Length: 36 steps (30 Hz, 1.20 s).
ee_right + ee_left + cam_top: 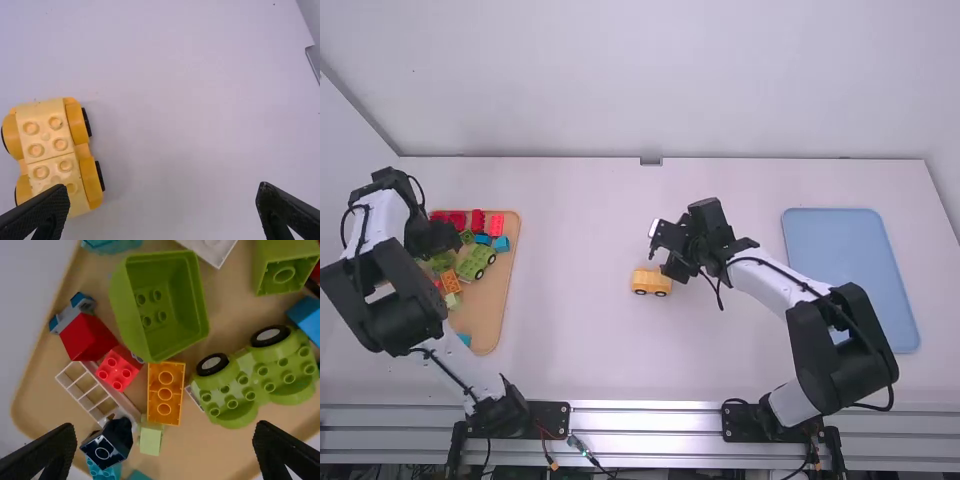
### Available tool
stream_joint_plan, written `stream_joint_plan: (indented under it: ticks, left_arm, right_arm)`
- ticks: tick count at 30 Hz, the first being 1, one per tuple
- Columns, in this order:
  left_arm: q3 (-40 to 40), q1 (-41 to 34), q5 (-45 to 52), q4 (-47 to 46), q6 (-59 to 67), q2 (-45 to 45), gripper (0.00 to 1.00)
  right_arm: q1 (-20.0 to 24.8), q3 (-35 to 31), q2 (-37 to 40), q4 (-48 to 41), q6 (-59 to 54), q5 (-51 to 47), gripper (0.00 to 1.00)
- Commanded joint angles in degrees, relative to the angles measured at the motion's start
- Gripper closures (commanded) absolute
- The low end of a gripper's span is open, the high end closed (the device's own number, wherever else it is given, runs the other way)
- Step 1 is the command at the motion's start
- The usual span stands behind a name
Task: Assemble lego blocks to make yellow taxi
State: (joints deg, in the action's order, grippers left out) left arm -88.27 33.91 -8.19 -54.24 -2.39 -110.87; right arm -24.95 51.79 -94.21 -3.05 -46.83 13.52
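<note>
Near the table's middle stands the yellow car base (pixel 651 282), wheels down; its studded top faces up as the yellow car (pixel 55 155) in the right wrist view. My right gripper (pixel 658 240) is just beyond the car and above the table; in its wrist view the right gripper (pixel 162 202) is open with nothing between its fingers. Over the wooden tray at the left is my left gripper (pixel 432 238). The left gripper (pixel 164 442) shows spread, with an orange brick (pixel 166 392) and a pale green brick (pixel 150 440) lying below.
The tray (pixel 496 320) also holds a green wheeled base (pixel 255 377), a green bin-like block (pixel 162 305), a red brick (pixel 119 367) and several other pieces. A blue tray (pixel 850 270) lies at the right.
</note>
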Motion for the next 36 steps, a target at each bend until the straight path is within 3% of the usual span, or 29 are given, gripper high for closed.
stream_joint_plan:
  ticks: [1, 10, 13, 36]
  left_arm:
    - [3.48, -0.15, -0.26, 1.36, 0.94, 0.07, 0.18]
    - [9.81, 2.08, 3.17, 6.64, 1.66, 0.07, 0.18]
    - [11.82, 4.46, 10.08, 7.69, 5.99, 0.09, 0.23]
    - [19.45, 5.57, 10.32, 17.75, 6.75, 0.09, 0.55]
  right_arm:
    - [-0.13, 0.85, 0.92, 0.17, 0.31, -0.09, 0.01]
    - [-0.11, 0.85, 0.92, 1.03, 0.33, -0.11, 0.01]
    - [-0.11, 0.85, 0.92, 1.11, 0.35, -0.07, 0.01]
    - [-0.09, 0.85, 0.92, 1.31, 0.35, 0.13, 0.01]
